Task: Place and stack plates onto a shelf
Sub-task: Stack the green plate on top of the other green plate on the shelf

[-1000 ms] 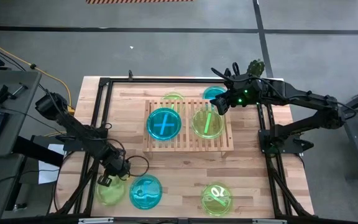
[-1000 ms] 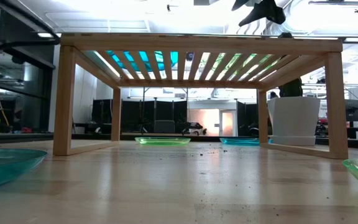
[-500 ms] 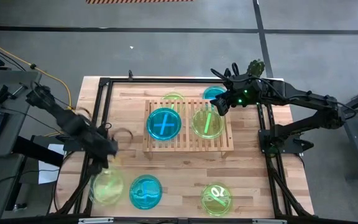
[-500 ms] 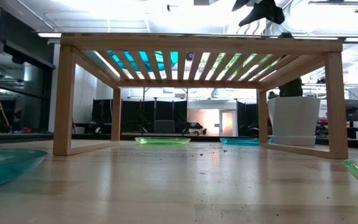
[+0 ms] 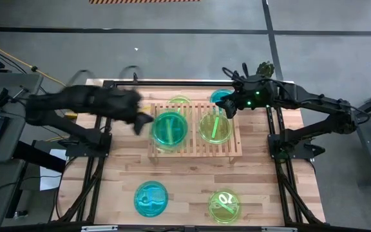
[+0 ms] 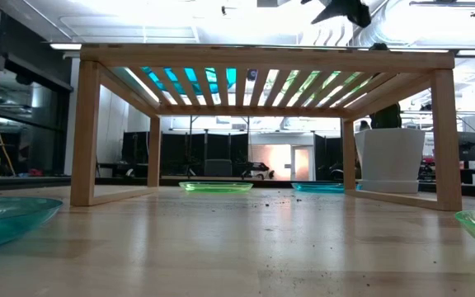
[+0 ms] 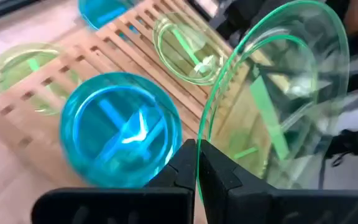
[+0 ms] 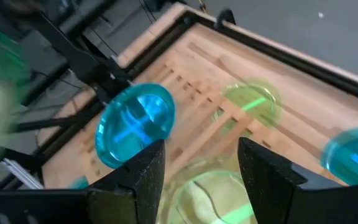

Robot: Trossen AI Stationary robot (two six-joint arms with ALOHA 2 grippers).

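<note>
The left gripper (image 7: 197,163), jaws pinched tight on the thin rim of a see-through lime green plastic plate (image 7: 278,93), carries this light, slippery plate above the blue plate (image 7: 120,134) on the wooden slat shelf (image 5: 230,147), while the right gripper (image 8: 197,163) waits partly open nearby.

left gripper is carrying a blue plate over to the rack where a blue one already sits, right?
Not quite: the plate pinched in the left gripper is green, as the left wrist view shows. It is over the rack, above the blue plate already there.
</note>
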